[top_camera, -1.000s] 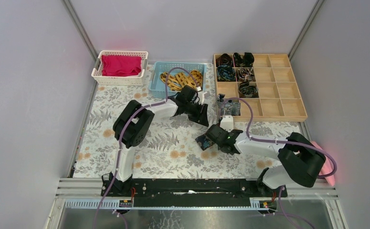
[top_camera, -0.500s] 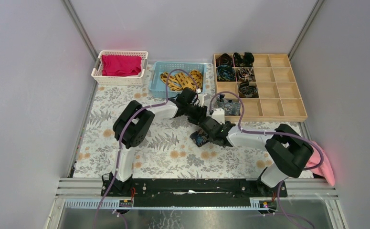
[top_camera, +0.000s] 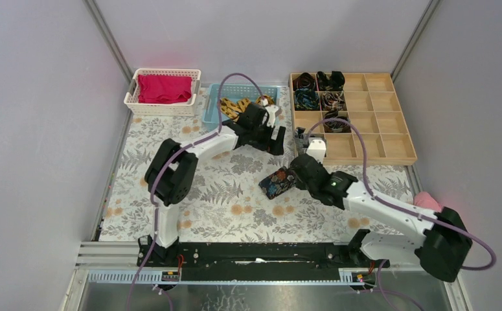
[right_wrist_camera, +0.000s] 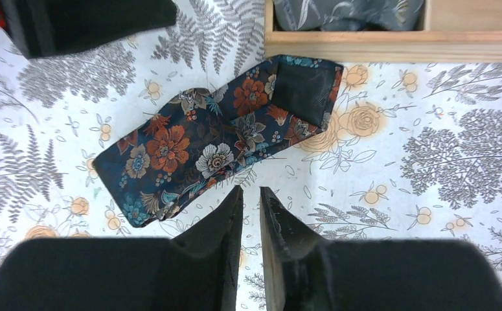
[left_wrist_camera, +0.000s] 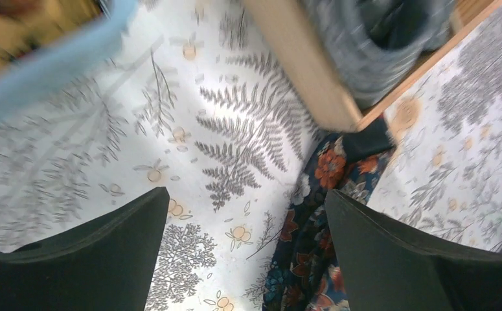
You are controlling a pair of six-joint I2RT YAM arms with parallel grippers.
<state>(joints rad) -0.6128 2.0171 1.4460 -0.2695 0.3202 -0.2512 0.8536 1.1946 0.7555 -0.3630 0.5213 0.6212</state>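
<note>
A folded dark blue cloth with orange flowers (top_camera: 277, 182) lies flat on the patterned table, one end near the wooden tray's corner. My right gripper (top_camera: 293, 175) hovers just beside it. In the right wrist view the cloth (right_wrist_camera: 216, 139) lies ahead of the right gripper (right_wrist_camera: 251, 189), whose fingers are shut with a thin gap and hold nothing. My left gripper (top_camera: 278, 140) hangs between the blue basket and the tray. It is open (left_wrist_camera: 246, 194) above bare table, with the cloth (left_wrist_camera: 313, 259) under its right finger (left_wrist_camera: 390, 259).
A wooden compartment tray (top_camera: 377, 103) stands at the back right with rolled cloths in several cells, a grey one (right_wrist_camera: 348, 13) nearest. A blue basket (top_camera: 212, 110) holds yellow patterned items (top_camera: 245, 107). A white basket (top_camera: 133, 91) holds red cloth (top_camera: 164, 89). A pink object (top_camera: 429, 201) lies far right.
My right gripper pushed left over the floral cloth, then drew back and rose, leaving it on the table. My left gripper moved back toward the blue basket and tray.
</note>
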